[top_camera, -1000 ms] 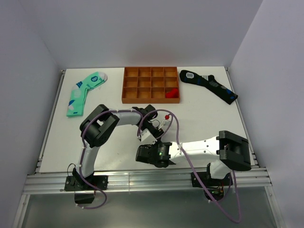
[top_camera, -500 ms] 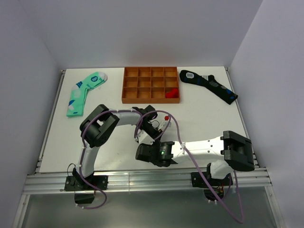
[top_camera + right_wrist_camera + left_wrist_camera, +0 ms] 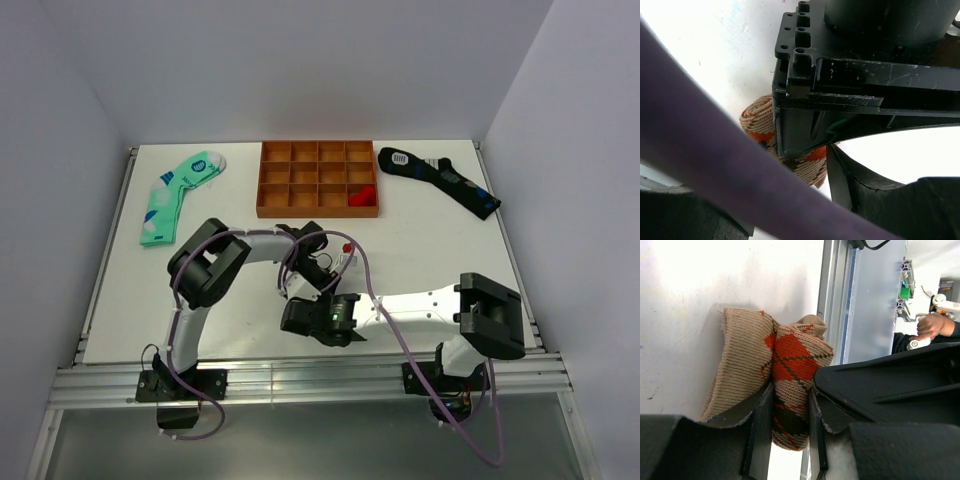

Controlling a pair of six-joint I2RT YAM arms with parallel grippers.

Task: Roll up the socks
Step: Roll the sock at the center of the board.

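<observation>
The sock, tan-brown knit with orange-red and cream diamonds, is rolled into a thick bundle on the white table near its front edge. My left gripper is shut on the roll, one finger pressing each side. In the right wrist view the sock peeks out from behind the left gripper's black head. My right gripper stands open and wide around it, one finger just right of the roll. A purple cable hides the other finger. From above, both grippers cover the sock.
An orange compartment tray at the back centre holds a red item. A mint-green sock lies at the back left and a black sock at the back right. The table's metal front rail runs just in front of the grippers.
My right arm's wrist has shifted a little to the left and closer to the left gripper. The left gripper has kept its hold on the sock roll.
</observation>
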